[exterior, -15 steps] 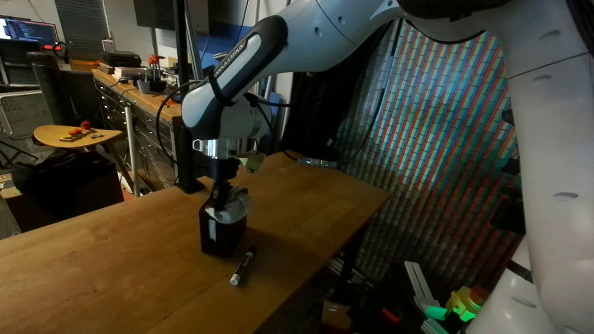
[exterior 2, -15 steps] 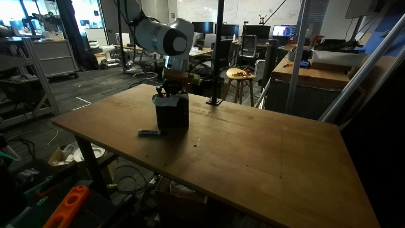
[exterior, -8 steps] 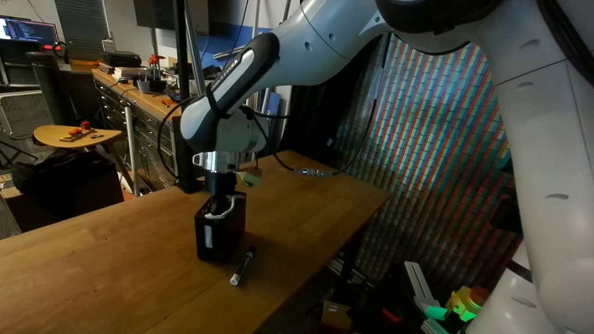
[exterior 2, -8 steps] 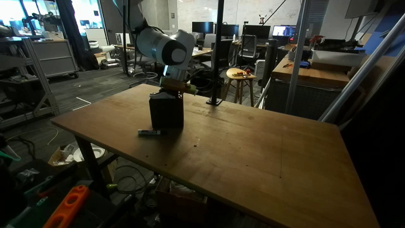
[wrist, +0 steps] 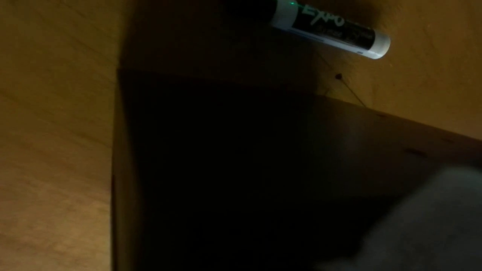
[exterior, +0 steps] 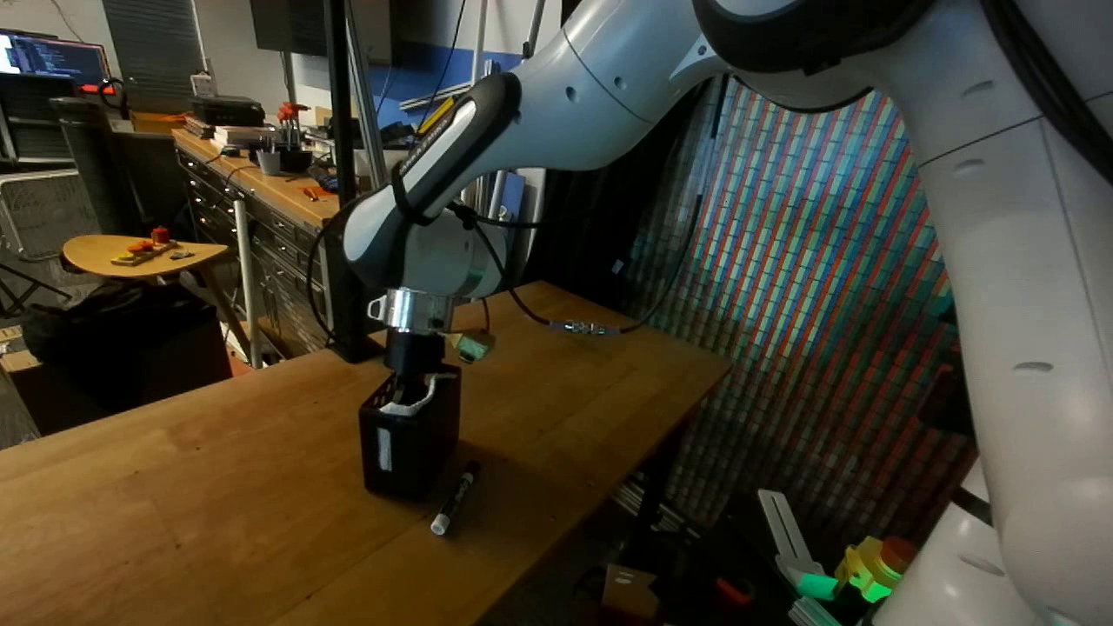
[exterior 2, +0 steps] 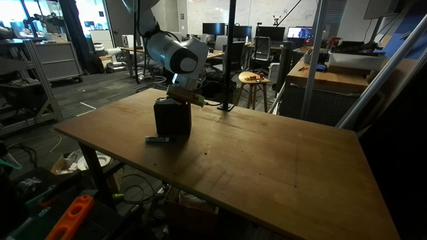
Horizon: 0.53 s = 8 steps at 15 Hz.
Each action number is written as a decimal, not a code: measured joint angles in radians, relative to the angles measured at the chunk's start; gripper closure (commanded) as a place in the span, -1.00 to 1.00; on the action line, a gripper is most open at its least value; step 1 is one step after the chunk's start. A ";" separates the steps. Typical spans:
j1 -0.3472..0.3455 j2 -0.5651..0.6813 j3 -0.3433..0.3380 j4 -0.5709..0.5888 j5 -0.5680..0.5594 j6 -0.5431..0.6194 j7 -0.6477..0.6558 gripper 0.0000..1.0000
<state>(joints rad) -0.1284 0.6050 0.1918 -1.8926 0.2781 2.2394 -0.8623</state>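
Wrist view is showing the dark inside of a black box (wrist: 350,143), with white cloth (wrist: 425,229) bunching at the lower right. Outside the box, a marker (wrist: 331,30) is lying on the table (wrist: 56,188).

In an exterior view, the gripper (exterior: 402,385) is poking down into the box now; a second ago it was hanging higher and the cloth was puffing over the top. Only a white edge is peeking out, so the cloth seems to be getting tucked inside. The gripper's tips are hiding in the box, so I cannot tell if they are spreading apart or pinching the cloth.

In an exterior view, the box is standing upright on the table, just beside the marker. It is sitting a bit shifted from before, so the arm (exterior 2: 186,60) may be nudging it.
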 measured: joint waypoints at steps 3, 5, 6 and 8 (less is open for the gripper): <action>-0.002 -0.002 0.000 -0.002 0.008 0.000 0.000 0.75; -0.002 -0.009 0.000 -0.007 0.008 0.001 0.000 0.73; -0.001 -0.015 0.000 -0.012 0.008 0.001 0.000 0.74; 0.003 -0.038 0.000 -0.026 0.003 0.001 0.001 0.72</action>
<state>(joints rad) -0.1255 0.5673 0.1922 -1.9187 0.2806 2.2408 -0.8609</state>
